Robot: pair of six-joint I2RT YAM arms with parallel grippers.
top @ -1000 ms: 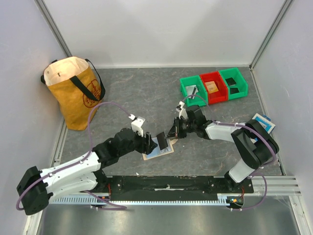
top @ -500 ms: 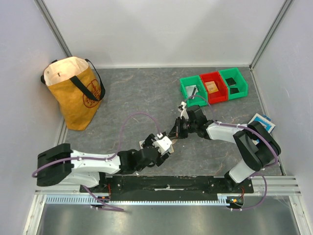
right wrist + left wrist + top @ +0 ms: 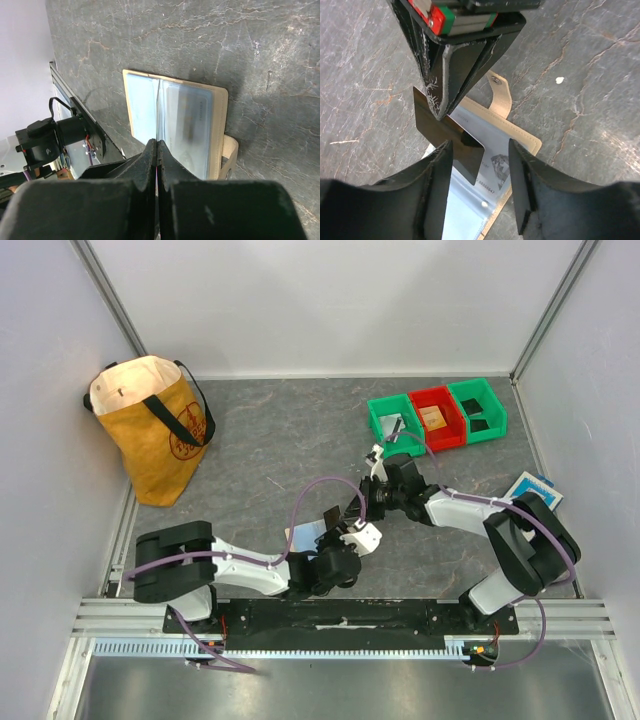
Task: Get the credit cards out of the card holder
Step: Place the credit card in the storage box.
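The right pincer (image 3: 441, 111) is fully closed on the upper edge of a black card (image 3: 447, 139), holding it up above the gray stone-patterned tabletop (image 3: 270, 440). The card hangs tilted, clear of the card holder (image 3: 526, 142) beneath it.

The card holder lies open and flat on the tabletop, near the front edge between the two arms. Its pale blue inner face is turned up and its small tan tab (image 3: 501, 97) sticks out at the right side. Some print shows through the clear sleeve on the inner face, but I cannot tell what it is.

The left pincer (image 3: 480, 145) is about half open and grips nothing. One of its fingers (image 3: 440, 190) stands in front of the card's lower edge and the other is off to the side. From the wrist view I cannot tell whether either finger touches the card.

Further back, a yellow tote bag (image 3: 150, 430) stands at the left. A row of green and red bins (image 3: 437, 415) sits at the back right. A blue-and-white packet (image 3: 535, 488) lies by the right wall.
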